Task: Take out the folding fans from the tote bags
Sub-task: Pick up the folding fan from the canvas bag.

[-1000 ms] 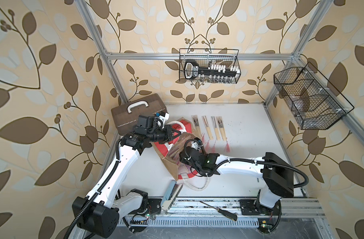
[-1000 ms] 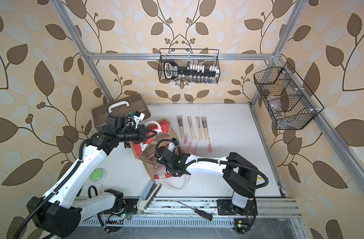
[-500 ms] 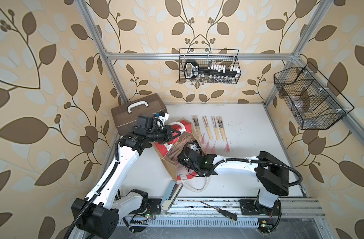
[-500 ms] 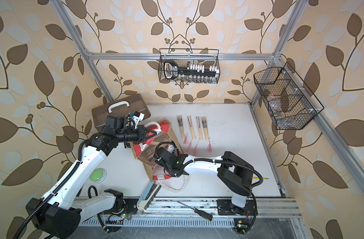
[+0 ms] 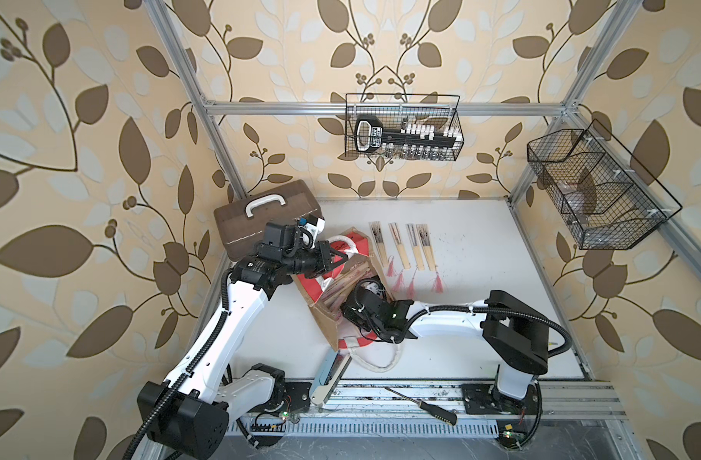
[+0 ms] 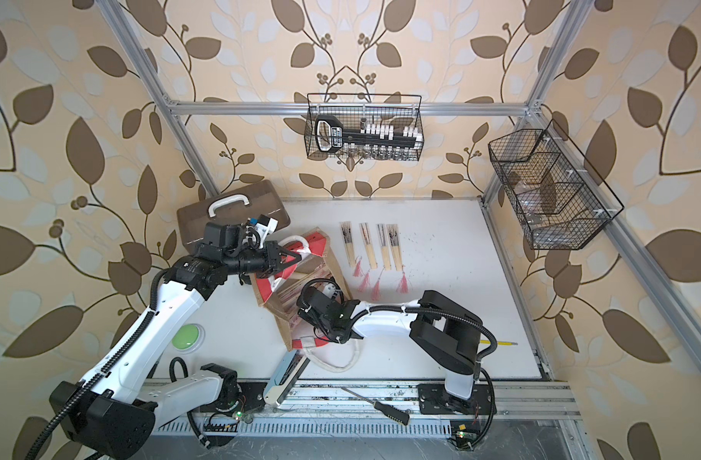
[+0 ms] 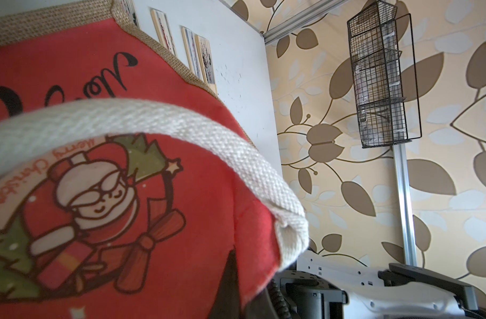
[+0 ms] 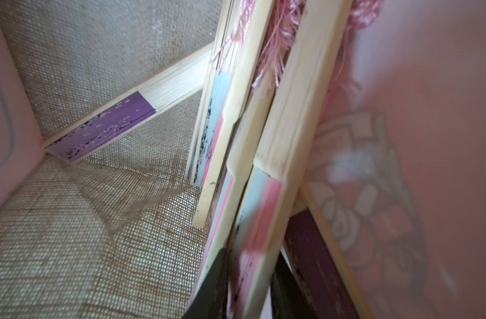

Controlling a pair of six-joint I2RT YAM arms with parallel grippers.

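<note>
Holding the left gripper point(image 5: 338, 257) raised, pinched shut on the tote bag point(image 5: 327, 323) by its white woven handle point(image 7: 153, 121), propping the mouth wide. Reaching the right gripper point(image 8: 251, 252) low across the table point(image 5: 480, 259), deep inside the bag, dark fingers point(image 8: 214, 281) straddling a pink-and-blue fan point(image 8: 264, 204); clamped or not, impossible telling. Crowding against coarse jute walls, a purple fan point(image 8: 112, 124) leaning crosswise. Lying on open white tabletop beyond: four more fans point(image 5: 399, 247), tassels pink.

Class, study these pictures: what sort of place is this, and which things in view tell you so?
Most likely a robot test cell dressed as a room: an aluminium frame holds leaf wallpaper panels, two robot arms stand on a rail by a white table, and wire baskets hang on the walls.
</note>
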